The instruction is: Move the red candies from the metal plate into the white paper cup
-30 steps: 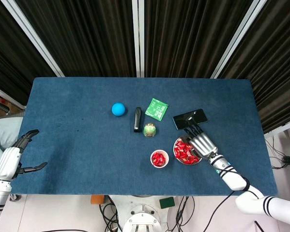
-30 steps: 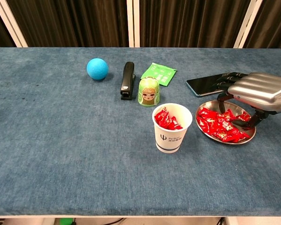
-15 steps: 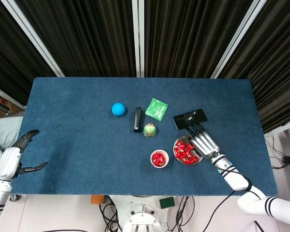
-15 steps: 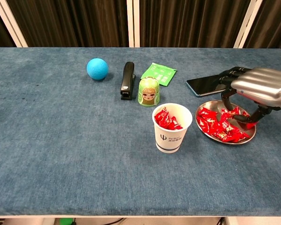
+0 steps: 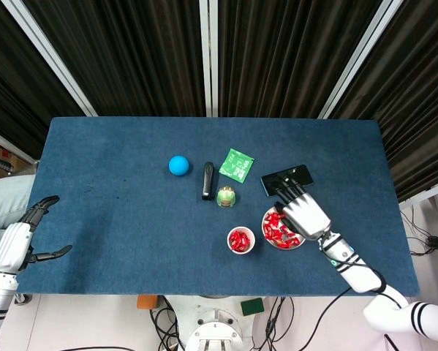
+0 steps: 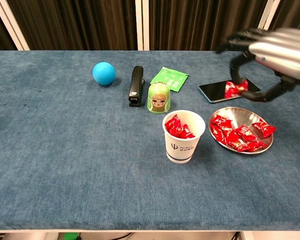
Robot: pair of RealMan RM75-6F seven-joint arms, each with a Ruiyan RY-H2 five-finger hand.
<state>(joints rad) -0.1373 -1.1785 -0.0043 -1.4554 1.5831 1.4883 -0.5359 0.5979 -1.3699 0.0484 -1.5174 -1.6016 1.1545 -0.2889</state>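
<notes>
The metal plate (image 6: 234,113) lies right of the white paper cup (image 6: 183,145) and holds several red candies (image 6: 240,135). More red candies (image 6: 178,128) fill the cup. My right hand (image 6: 270,52) hovers well above the plate and pinches a single red candy (image 6: 236,89) between thumb and fingers. In the head view the right hand (image 5: 301,213) covers the right part of the plate (image 5: 267,218), with the cup (image 5: 240,240) to its left. My left hand (image 5: 17,240) rests open off the table's left edge, holding nothing.
Behind the cup stand a green doll figure (image 6: 159,97), a black stapler (image 6: 136,85), a green packet (image 6: 169,78) and a blue ball (image 6: 103,73). A dark phone (image 6: 217,91) lies just behind the plate, under the raised hand.
My right hand closed on candies in the plate and rose well above it, carrying a single candy. The left hand has not moved.
</notes>
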